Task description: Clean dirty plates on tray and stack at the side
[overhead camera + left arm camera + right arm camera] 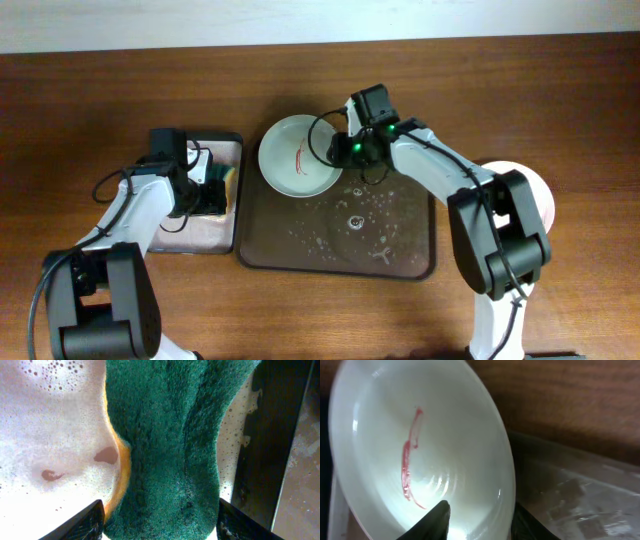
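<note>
While the right pincer point(479, 521) grips the streaked plate's point(298, 156) rim near the counter's far edge, the left pincer point(160, 521), open around the sponge point(165, 445), must close and carry it over to wipe.

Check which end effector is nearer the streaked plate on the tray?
Right. The right end effector straddles the streaked plate at its right rim. The left end effector is off to the side at the sponge on the small tray.

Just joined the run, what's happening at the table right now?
The right gripper pinches the rim of a pale green plate with a red sauce streak, at the brown tray's back-left corner. The left gripper straddles a green sponge in the foamy sponge tray. One pinkish plate sits on the right.
</note>
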